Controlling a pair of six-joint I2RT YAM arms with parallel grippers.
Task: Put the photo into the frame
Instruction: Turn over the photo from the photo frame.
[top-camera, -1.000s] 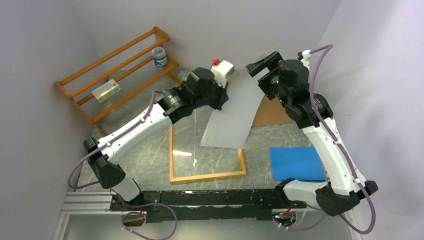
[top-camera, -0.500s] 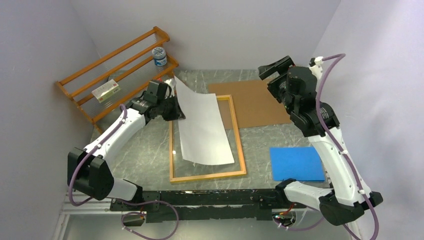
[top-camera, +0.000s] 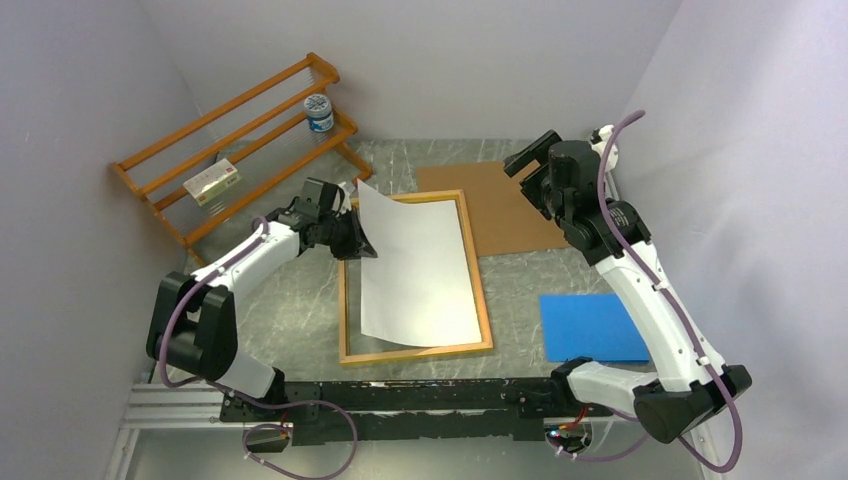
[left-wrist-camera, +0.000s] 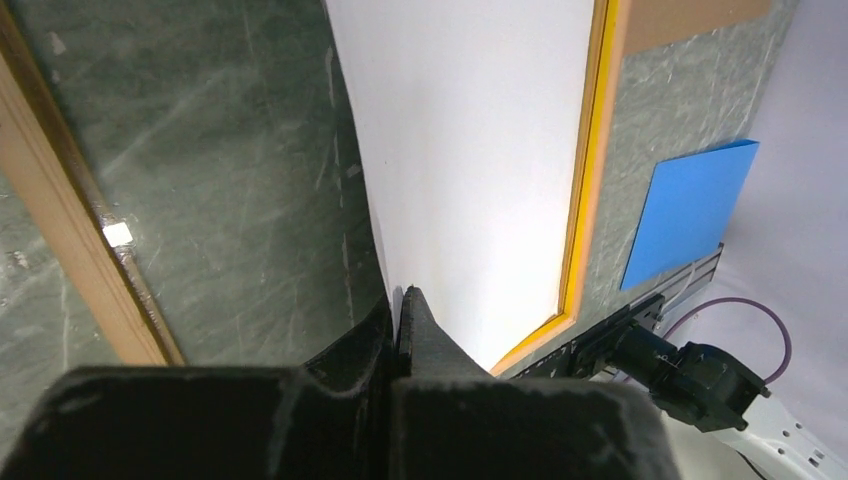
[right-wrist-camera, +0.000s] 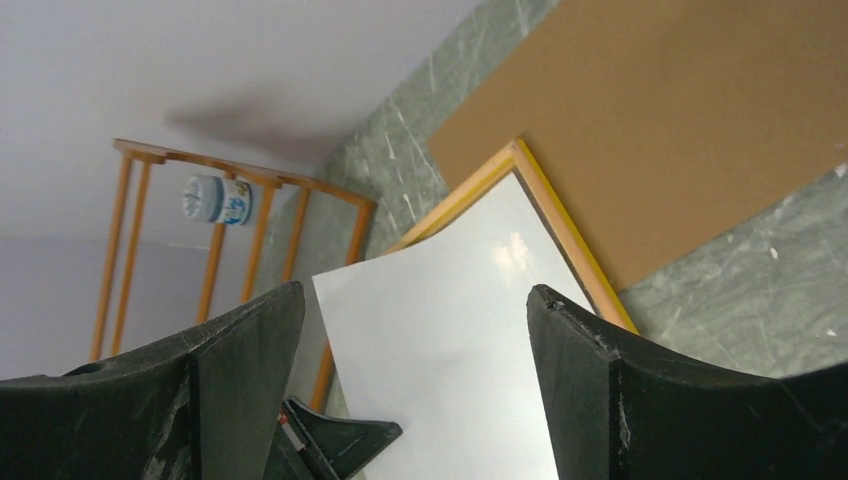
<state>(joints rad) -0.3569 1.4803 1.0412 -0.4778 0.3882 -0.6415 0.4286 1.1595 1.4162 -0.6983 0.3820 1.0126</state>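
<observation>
Grey surface (top-camera: 300, 300): you swung the photo (top-camera: 415, 270) down over the frame (top-camera: 415, 352). Left end effector (top-camera: 360, 243) pinched its raised edge, right end effector (top-camera: 528, 163) backed off, wide. Photo looked not seated yet.

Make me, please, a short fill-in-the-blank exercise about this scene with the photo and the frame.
1. The left gripper grips the photo, whose ___ side faces up.
2. The right gripper is open and holds ___.
3. The blue sheet lies to the ___ of the frame.
Missing words: white; nothing; right.
</observation>
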